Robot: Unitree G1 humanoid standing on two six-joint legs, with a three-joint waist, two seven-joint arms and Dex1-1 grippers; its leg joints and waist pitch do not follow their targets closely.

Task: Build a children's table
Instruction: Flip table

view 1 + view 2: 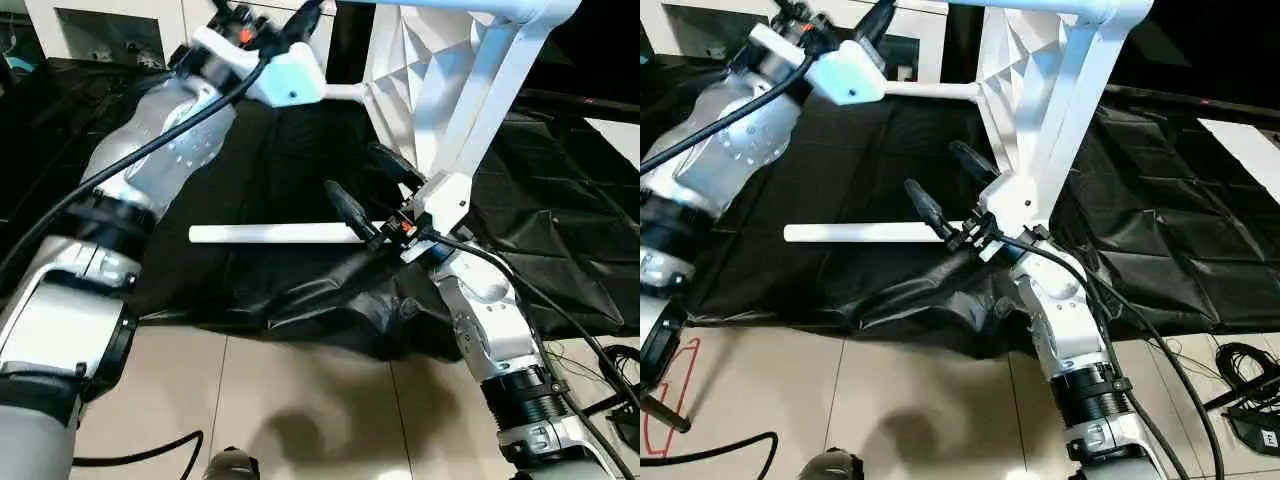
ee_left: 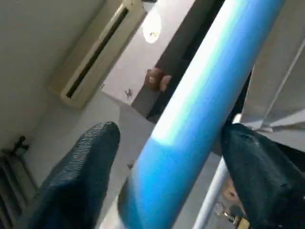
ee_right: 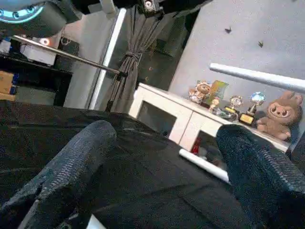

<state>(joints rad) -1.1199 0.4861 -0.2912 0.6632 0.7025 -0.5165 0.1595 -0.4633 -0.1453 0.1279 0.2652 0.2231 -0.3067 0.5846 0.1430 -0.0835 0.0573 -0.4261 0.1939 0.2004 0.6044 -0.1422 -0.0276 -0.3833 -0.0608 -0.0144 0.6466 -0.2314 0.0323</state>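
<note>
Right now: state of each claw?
Left claw: open around a table leg, not clamped.
Right claw: open, empty.

Indoor light is even; the tube leg (image 2: 190, 119) blurs blue-tinted, and glare streaks the black sheet (image 1: 560, 200).

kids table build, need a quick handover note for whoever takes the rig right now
Left gripper: raised high at the far left, its fingers either side of a leg fitted to the table top; a gap shows beside the leg, so no firm grip is visible.
Right gripper: open, holding nothing, low over the black sheet by the near end of another fitted leg.
Table top: tipped up on its edge, ribbed underside facing left.
Lower leg: fitted to the table top, just left of the right gripper.
Done: at least two legs look fitted.
Left: the remaining corners cannot be checked from here.
</note>
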